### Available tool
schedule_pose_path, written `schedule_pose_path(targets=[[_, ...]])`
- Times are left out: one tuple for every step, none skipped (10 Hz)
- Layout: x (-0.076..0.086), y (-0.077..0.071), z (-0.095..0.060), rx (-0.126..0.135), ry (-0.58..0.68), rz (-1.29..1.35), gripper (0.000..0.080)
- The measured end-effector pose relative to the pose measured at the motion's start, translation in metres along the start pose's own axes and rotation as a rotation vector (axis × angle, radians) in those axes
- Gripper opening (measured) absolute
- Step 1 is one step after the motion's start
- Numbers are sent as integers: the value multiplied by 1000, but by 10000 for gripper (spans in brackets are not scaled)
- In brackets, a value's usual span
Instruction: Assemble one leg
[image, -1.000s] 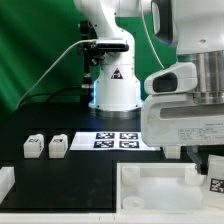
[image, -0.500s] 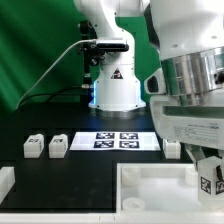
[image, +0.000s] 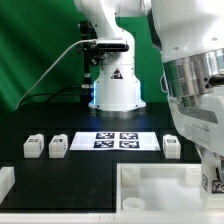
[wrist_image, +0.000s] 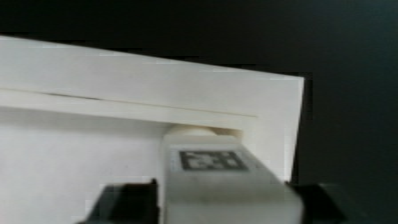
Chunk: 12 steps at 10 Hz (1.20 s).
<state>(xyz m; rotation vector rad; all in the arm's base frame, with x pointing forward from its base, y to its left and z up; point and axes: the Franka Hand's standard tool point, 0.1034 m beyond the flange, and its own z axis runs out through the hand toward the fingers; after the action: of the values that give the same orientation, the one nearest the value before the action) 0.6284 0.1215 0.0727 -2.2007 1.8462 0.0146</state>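
My gripper (image: 212, 176) is at the exterior view's lower right, over the near right corner of the large white panel (image: 150, 188). It is shut on a leg (image: 214, 181), a small white block whose tag just shows at the frame edge. In the wrist view the leg (wrist_image: 215, 165) stands between my two dark fingers (wrist_image: 128, 205), tag facing the camera, its far end at a raised socket on the panel (wrist_image: 107, 130). My gripper (wrist_image: 222, 208) holds it upright against the panel. Two more legs (image: 33, 146) (image: 58, 146) lie at the left and one (image: 172, 147) at the right.
The marker board (image: 117, 140) lies on the black table between the loose legs. The arm's white base (image: 117, 85) stands behind it, with a green curtain at the back. A white block (image: 5, 180) sits at the lower left edge.
My arm has shifted and turned over the panel's right corner, carrying the leg slightly toward the exterior view's right edge. The loose leg at the right is now uncovered.
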Motion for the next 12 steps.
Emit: schedule_pose_path(targets=[[0,0,0,0,0,-39,497],[0,1,0,-5,-1,-56,497],[-2,2,0,-33,-12,-196,632],[-3,0,-1,-51,3,-402,632],[-7,-1,-1,-58,17,-572,644],[-4,0,-1,-60,15,-646,648],[-3,0,-1,-63,15,-748,648],[-3,0,-1,-64,12,-862,649],[-2,0,-1,-67,9,-967,649],[3,-3,-3,-100,9,-1159,649],[6,-8,-5,-103,14,-1266,649],[5,-7,-4,-104,12,-1265,649]])
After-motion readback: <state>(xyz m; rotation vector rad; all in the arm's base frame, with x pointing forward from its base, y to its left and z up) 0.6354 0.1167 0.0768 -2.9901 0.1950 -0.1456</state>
